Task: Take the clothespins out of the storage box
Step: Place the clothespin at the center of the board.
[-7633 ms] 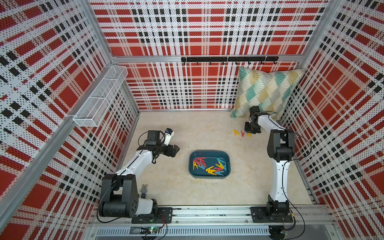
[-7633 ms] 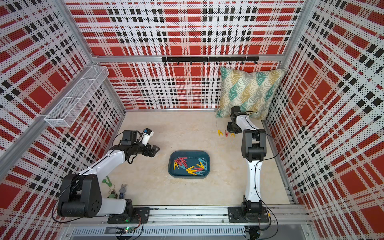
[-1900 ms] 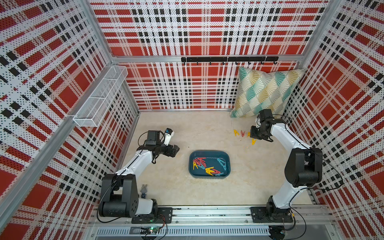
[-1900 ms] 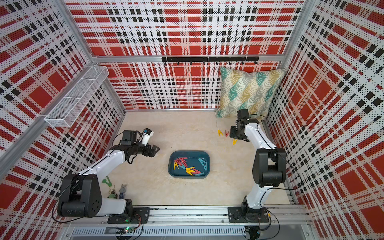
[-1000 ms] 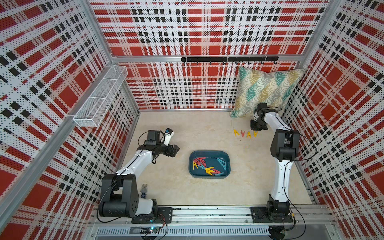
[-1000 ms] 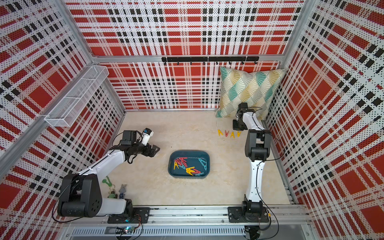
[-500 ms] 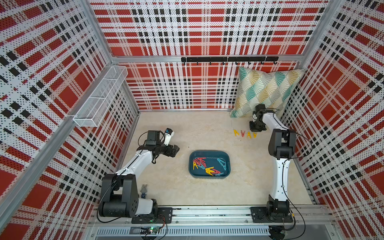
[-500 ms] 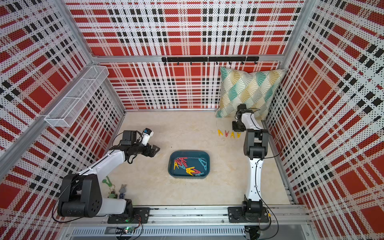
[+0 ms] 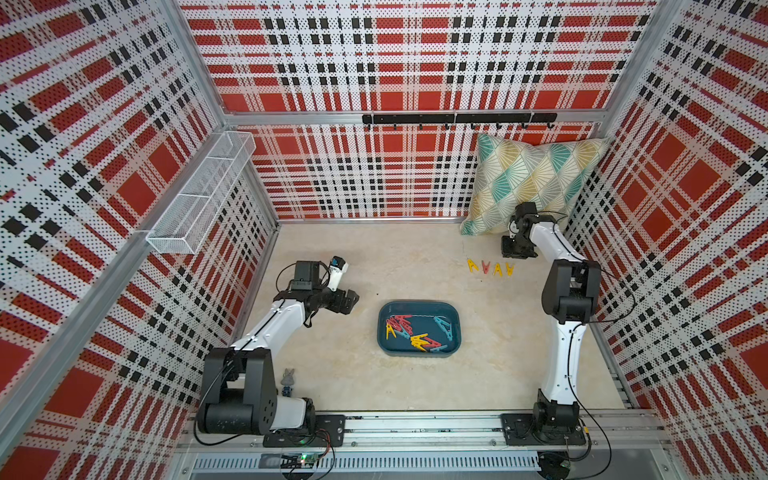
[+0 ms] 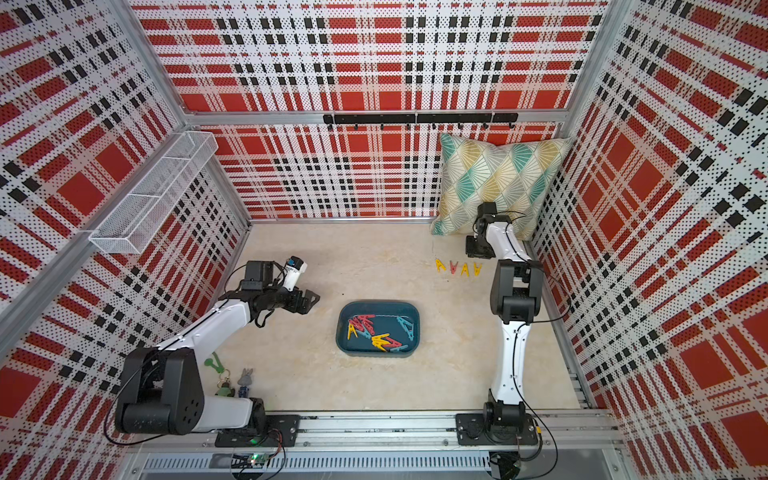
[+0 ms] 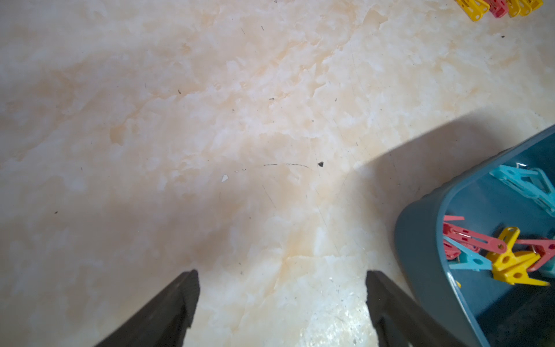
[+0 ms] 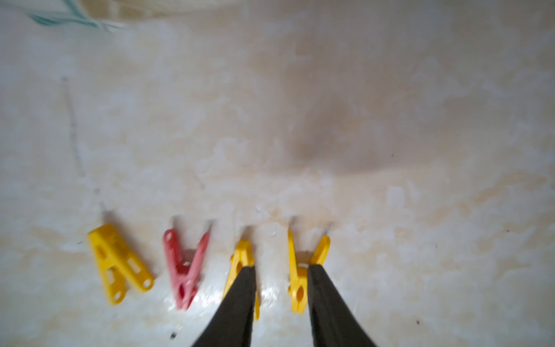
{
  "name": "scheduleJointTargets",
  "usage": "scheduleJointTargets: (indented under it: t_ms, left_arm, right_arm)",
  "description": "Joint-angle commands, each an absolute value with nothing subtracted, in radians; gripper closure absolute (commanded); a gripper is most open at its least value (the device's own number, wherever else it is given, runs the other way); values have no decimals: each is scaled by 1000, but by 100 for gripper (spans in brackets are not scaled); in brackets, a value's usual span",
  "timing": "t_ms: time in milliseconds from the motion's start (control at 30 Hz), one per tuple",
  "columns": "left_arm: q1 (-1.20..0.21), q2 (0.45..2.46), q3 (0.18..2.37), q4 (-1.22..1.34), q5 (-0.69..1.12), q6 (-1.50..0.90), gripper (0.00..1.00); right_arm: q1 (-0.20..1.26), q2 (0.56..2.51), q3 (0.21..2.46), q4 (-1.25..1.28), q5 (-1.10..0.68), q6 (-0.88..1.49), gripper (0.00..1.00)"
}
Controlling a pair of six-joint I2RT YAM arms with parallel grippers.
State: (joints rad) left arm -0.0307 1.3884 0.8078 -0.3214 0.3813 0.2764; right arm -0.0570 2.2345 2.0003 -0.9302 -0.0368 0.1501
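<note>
Storage box central on open floor

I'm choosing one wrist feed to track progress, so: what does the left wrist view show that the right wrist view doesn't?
Only the left wrist view: the storage box with red, yellow and blue clothespins inside, and the left gripper open over bare table.

Only the right wrist view: the right gripper, jaws apart with nothing between them, and a pillow corner.

Both: the row of four clothespins lying on the table, three yellow and one red, cut off at the frame edge in the left wrist view.
</note>
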Motion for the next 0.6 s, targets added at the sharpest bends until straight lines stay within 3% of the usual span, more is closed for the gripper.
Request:
scheduleJointTargets:
  t_ms: [0,167,567]
  left_arm:
    - [-21,1374,804,-307,383,278,8]
    - [-18,1374,804,-308,384,279,8]
    - [-17,1385,801,-307,382,282,8]
  right_arm:
    - [-49,2061,1929,-889,-113,213,62]
    - [34,1871,1740,-856,-65,248,60]
    - [528,1589,1438,-875,79,254,60]
